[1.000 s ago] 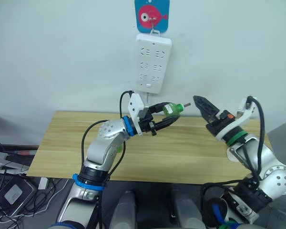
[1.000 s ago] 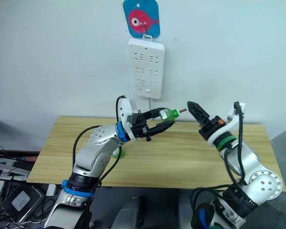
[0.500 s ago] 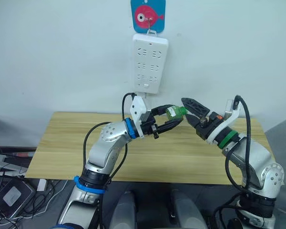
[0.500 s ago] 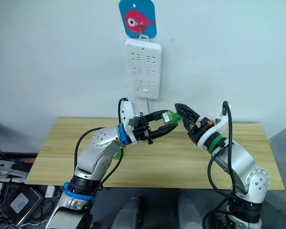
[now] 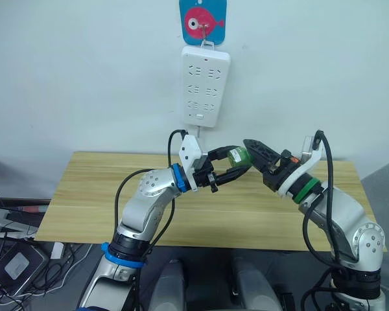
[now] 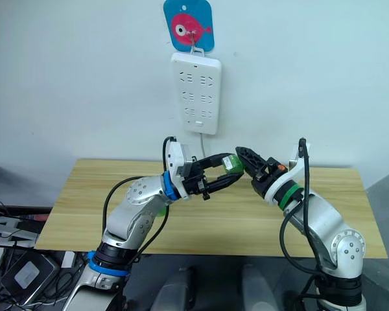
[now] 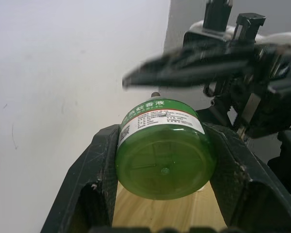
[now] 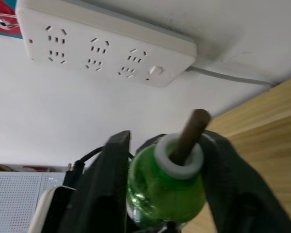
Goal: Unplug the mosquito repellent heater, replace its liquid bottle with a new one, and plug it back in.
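Green bottle (image 5: 237,155): one (wick out) | left fingers (image 7: 94,167) clamp it | right fingers (image 5: 256,150): parted

Bottle (image 7: 162,155): translucent green plastic, glossy, with a printed paper label, a white plastic collar and a dark matt wick. 
Left claw (image 5: 236,164): matt black plastic fingers (image 7: 92,170), lightly textured, closed on the bottle. 
Right claw (image 5: 254,150): black plastic fingers with a ridged surface; they were parted. 
Tabletop (image 5: 91,194): pale wood with visible grain, satin finish. 
Power strip (image 5: 206,84): smooth white plastic, slightly glossy. 
Wall (image 5: 84,78): matt white paint. 
Fish tag (image 5: 203,21): glossy blue and pink.
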